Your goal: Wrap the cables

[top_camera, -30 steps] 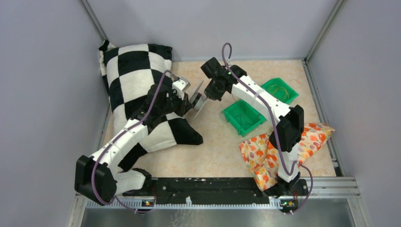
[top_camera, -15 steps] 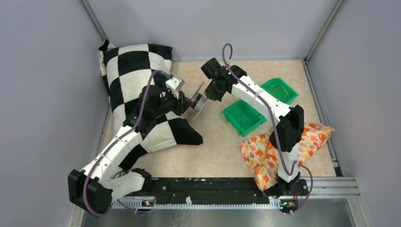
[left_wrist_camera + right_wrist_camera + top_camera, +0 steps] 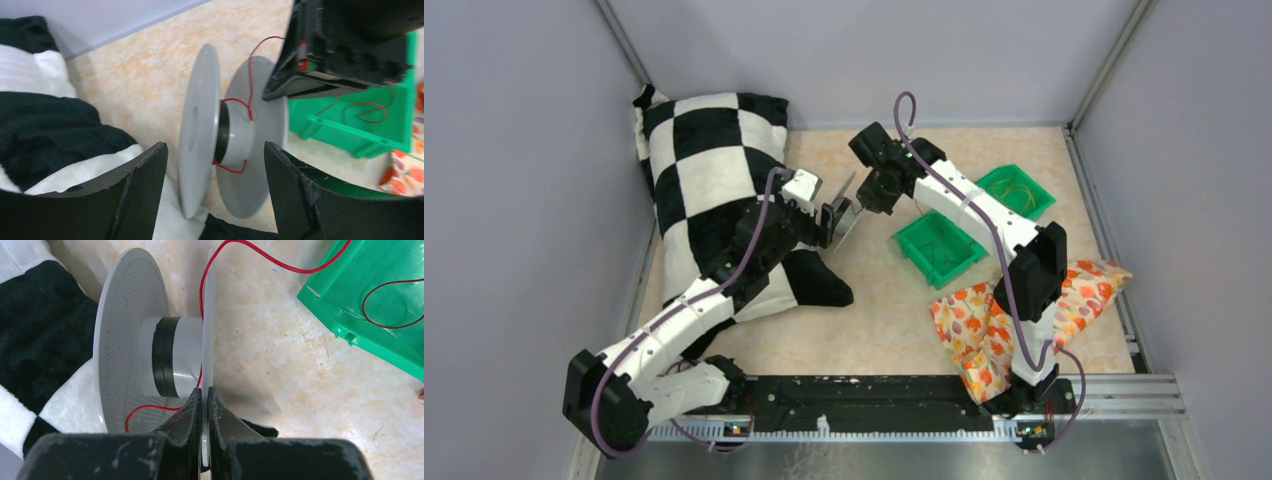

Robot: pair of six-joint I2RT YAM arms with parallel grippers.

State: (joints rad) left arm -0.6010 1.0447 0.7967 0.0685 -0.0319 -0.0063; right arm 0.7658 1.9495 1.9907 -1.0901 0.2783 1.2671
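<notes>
A grey spool (image 3: 848,208) is held up in the air by the pillow's corner. A thin red cable (image 3: 260,261) runs from a green bin (image 3: 350,300) to the spool's hub (image 3: 172,357) and loops loosely around it. My right gripper (image 3: 204,395) is shut on the rim of the spool's thin flange. My left gripper (image 3: 215,185) is open, one finger (image 3: 145,185) on each side of the spool (image 3: 200,130) and neither touching it. More red cable (image 3: 367,111) lies in the green bin (image 3: 350,131).
A black-and-white checkered pillow (image 3: 709,180) lies at the left, under my left arm. Two green bins (image 3: 911,240) (image 3: 1034,178) sit to the right of the spool, the far one holding yellowish wires. A floral cloth bag (image 3: 994,320) lies near the right arm's base.
My left gripper has opened wide, its fingers now apart from the spool. The left arm's elbow has shifted. The right gripper still holds the flange in the same place.
</notes>
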